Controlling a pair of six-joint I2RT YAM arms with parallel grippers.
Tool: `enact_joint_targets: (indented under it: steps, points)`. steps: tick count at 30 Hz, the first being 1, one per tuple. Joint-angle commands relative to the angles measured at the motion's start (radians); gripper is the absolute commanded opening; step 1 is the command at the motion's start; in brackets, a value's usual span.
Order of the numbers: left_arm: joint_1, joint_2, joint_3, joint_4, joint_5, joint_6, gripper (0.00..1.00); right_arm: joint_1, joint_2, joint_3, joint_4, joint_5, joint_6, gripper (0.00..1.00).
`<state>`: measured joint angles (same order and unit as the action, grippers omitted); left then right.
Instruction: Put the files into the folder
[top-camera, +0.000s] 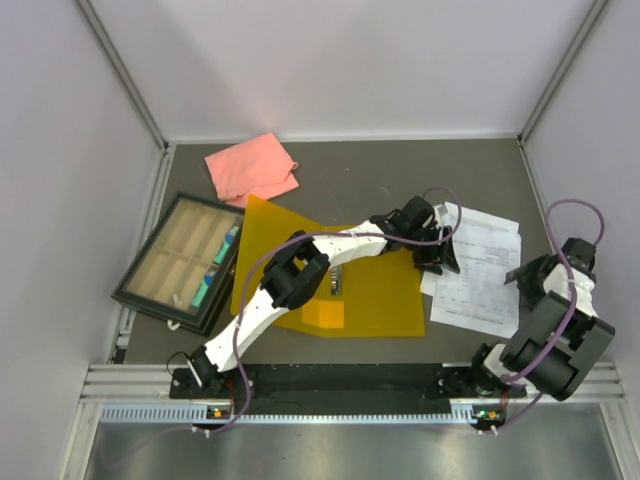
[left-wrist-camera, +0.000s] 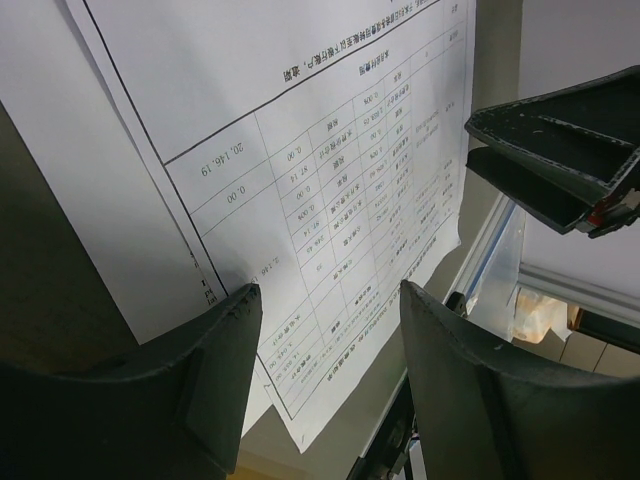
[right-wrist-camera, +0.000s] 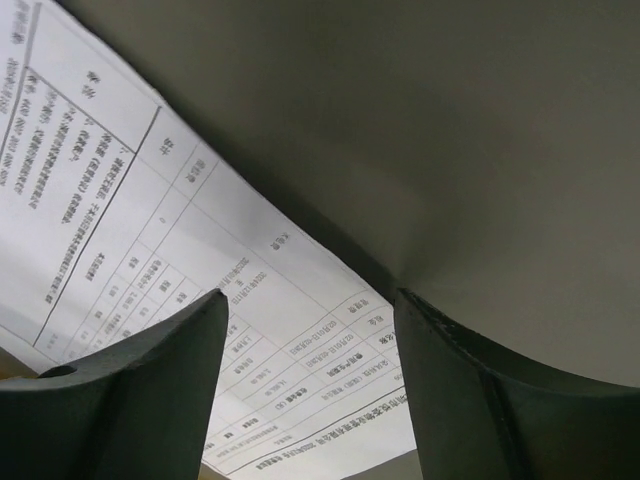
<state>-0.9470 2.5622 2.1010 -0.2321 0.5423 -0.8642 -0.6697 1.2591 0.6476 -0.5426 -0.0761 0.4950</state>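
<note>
The files (top-camera: 478, 270) lie flat on the bench (top-camera: 400, 180), right of the folder (top-camera: 370, 300) and just beside its right edge, the sheets slightly fanned. They look thin, light and limp. They are likely to sag, slide over one another and crease if pinched hard, and with no edge raised off the bench they give little to grip. The best hold is probably the left edge, nearest the folder, taking all sheets together. The left claw (top-camera: 440, 255) hangs over that edge with its jaws apart, holding nothing. The right claw (top-camera: 527, 277) sits at the sheets' right edge, jaws likewise apart and empty.
</note>
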Motion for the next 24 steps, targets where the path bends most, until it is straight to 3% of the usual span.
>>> enact_joint_targets:
  steps: [1,4,6,11,17,20,24]
  points:
    - [0.005,0.059,-0.013,-0.059,-0.039,0.033,0.63,0.007,0.042,-0.016,0.027,-0.013,0.01,0.65]
    - [0.005,0.061,-0.013,-0.058,-0.036,0.033,0.63,0.009,0.048,-0.026,0.046,-0.016,0.002,0.63]
    - [0.005,0.059,-0.013,-0.055,-0.038,0.034,0.63,0.009,0.04,-0.026,0.049,-0.014,0.002,0.55]
    - [0.005,0.064,-0.012,-0.05,-0.031,0.033,0.64,0.016,0.029,-0.019,0.041,0.021,0.002,0.53]
    - [0.005,0.059,-0.01,-0.056,-0.022,0.031,0.64,0.022,-0.039,-0.002,0.023,0.11,-0.001,0.67]
    - [0.004,0.024,-0.009,-0.056,-0.005,0.028,0.64,0.022,-0.053,0.009,0.021,0.108,-0.01,0.77]
    - [-0.003,-0.045,0.026,-0.094,-0.031,0.059,0.64,0.022,-0.056,0.007,0.032,0.087,-0.022,0.82]
